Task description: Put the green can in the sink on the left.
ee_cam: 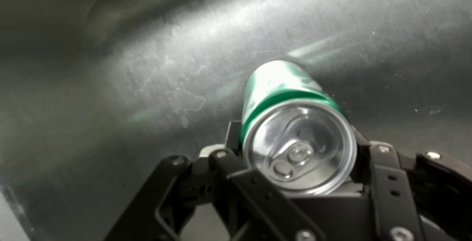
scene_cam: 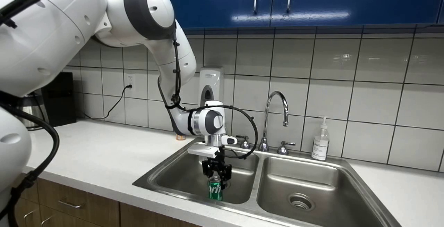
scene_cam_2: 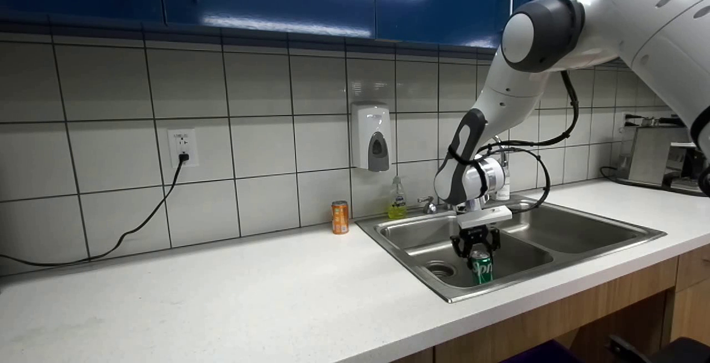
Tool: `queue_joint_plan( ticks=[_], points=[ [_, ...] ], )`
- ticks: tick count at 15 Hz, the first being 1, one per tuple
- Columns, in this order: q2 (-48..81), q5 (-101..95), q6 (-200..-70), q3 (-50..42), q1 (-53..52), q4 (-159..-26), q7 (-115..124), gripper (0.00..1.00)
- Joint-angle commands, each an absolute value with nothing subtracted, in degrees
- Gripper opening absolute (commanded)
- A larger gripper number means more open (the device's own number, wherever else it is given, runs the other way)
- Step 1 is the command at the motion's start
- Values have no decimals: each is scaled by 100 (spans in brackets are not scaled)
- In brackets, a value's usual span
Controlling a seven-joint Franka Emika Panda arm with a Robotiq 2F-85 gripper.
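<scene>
The green can [scene_cam: 215, 189] stands about upright in the left sink basin [scene_cam: 177, 178], near its front wall. It also shows in an exterior view [scene_cam_2: 482, 270] and the wrist view [ee_cam: 280, 82], with its silver top toward the camera. My gripper [scene_cam: 216, 180] points down into the basin around the can's upper part; it also shows in an exterior view [scene_cam_2: 481, 252]. In the wrist view my gripper [ee_cam: 297, 139] has a finger against each side of the can, just below the rim. The can's base is partly hidden; I cannot tell whether it touches the basin floor.
The basin divider [scene_cam: 256, 188] and right basin [scene_cam: 333, 208] are beside the gripper. The faucet [scene_cam: 266, 123] rises behind. A pump bottle [scene_cam: 320, 143], an orange can [scene_cam_2: 340, 217] and a yellow soap bottle [scene_cam_2: 397, 205] stand at the back. A dispenser [scene_cam_2: 366, 135] hangs above.
</scene>
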State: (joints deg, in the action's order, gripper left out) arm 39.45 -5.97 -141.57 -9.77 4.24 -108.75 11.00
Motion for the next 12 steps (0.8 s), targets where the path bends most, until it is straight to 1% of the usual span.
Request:
queue_joint_plan(
  ticks=[1,5,6,7,8,9,10,11,12],
  points=[
    [3982,-497,-14140,-951,507,-10755,953,39],
    [4006,-494,-14126,-954,511,-10730,960,39],
    [4011,-481,-14095,-951,514,-10718,971,67],
    [4012,-498,-14096,-963,502,-10718,975,90],
    [4001,-504,-14093,-967,498,-10721,975,92],
    [3992,-510,-14094,-973,493,-10721,980,93],
    [3981,-514,-14089,-979,490,-10718,985,98],
    [3959,-531,-14078,-998,475,-10715,1002,100],
    [3925,-542,-14067,-1012,464,-10714,1012,100]
  ],
)
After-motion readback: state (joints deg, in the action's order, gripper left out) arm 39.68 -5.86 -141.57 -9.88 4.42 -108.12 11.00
